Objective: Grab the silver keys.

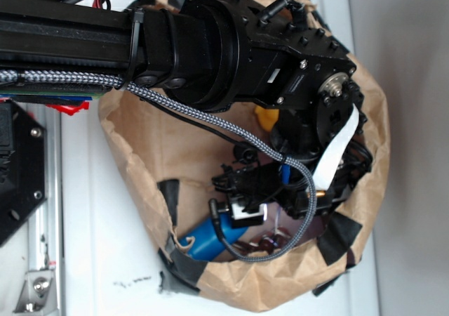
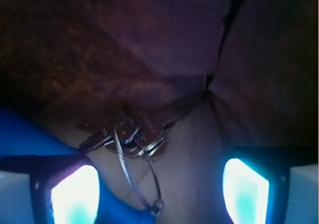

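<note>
You are at the final approach, with nothing grasped yet. In the wrist view the gripper stands wide, its 2 glowing pads at the bottom corners with a broad gap between them. The silver keys lie on the brown paper floor of the bag, centred just ahead of that gap, their thin wire loop trailing back between the pads. The blue bottle sits close against the left pad. Next, I judge you must descend straight, then close on the bunch without nudging the bottle.
</note>
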